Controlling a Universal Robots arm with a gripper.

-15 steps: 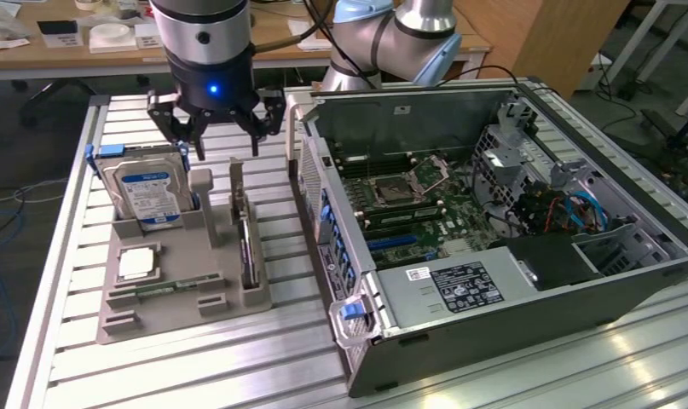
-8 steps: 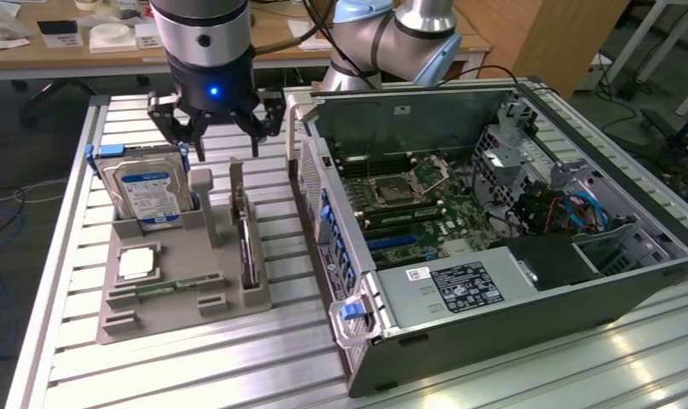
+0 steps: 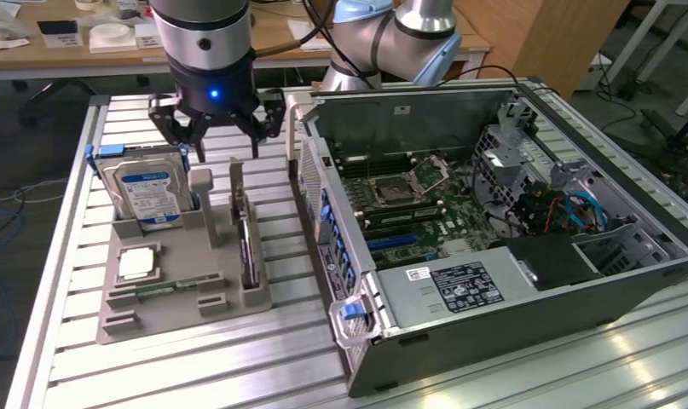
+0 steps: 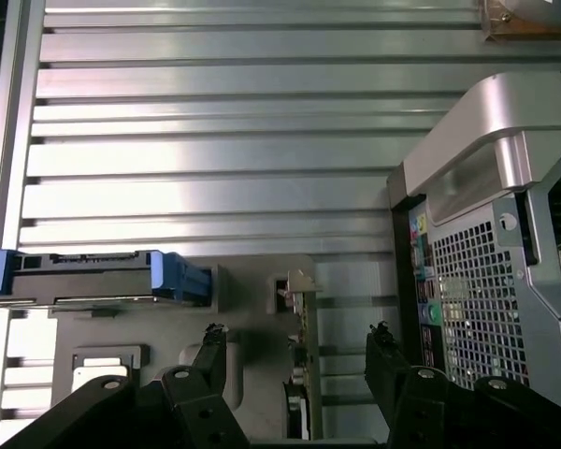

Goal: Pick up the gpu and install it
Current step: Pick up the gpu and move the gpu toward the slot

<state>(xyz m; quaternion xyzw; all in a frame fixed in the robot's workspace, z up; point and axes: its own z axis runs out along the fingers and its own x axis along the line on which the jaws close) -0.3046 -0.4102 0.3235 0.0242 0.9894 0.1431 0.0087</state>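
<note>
Starting at the exterior view's left: the hard drive [image 3: 148, 192], then the gpu [image 3: 245, 251] on edge in the grey holder [image 3: 173, 298], the claw [image 3: 227, 146] spread wide and empty above it. Off-centre, a finger could clip its bracket [image 4: 295, 283] or the computer case [image 3: 548, 298].

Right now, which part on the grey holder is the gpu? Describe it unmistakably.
Find the open computer case; beside it, on the exterior view's left, sits a grey holder. The gpu is the thin dark card standing on edge in the slot nearest the case, pale bracket at one end, unlike the broad blue-labelled hard drive.
</note>
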